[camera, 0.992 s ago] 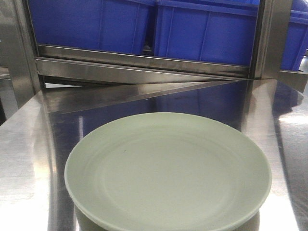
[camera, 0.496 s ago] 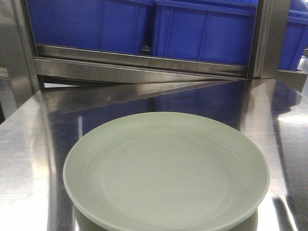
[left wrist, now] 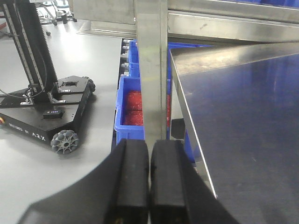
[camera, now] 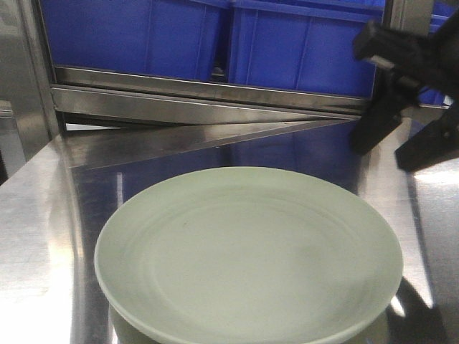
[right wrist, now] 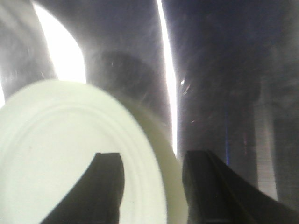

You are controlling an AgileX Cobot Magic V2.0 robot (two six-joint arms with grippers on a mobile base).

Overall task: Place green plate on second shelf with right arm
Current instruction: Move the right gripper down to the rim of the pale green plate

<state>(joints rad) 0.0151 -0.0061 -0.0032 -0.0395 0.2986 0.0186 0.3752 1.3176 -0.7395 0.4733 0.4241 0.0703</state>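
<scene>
Right claw (camera: 381,156): hangs in the air over the far right part of the steel desk (camera: 43,215). Two black fingers (camera: 374,125) point down, spread well apart, nothing between them. It touches neither desk nor plate in the front view.

Green plate (camera: 247,254): lies flat on the desk, below the right claw and nearer the camera, off to its side. Plate face bare and glossy.

Right wrist view: claw (right wrist: 153,156) wide open, looking down. One finger (right wrist: 106,186) shows against the plate (right wrist: 60,154), inside its rim. The other finger (right wrist: 205,186) shows against bare desk (right wrist: 224,70) beyond the rim. The plate edge runs between the two. View blurred; height above the plate not readable here.

Beyond the right claw: steel rail (camera: 215,93), with blue crates (camera: 179,36) behind it.

Left claw (left wrist: 149,182): fingers pressed together, holding nothing, off the desk's edge (left wrist: 243,130). Ahead of it stands a steel upright post (left wrist: 152,70). A blue bin (left wrist: 128,126) with red contents sits low behind the post. A black wheeled base (left wrist: 51,112) stands on the floor to the claw's left.
</scene>
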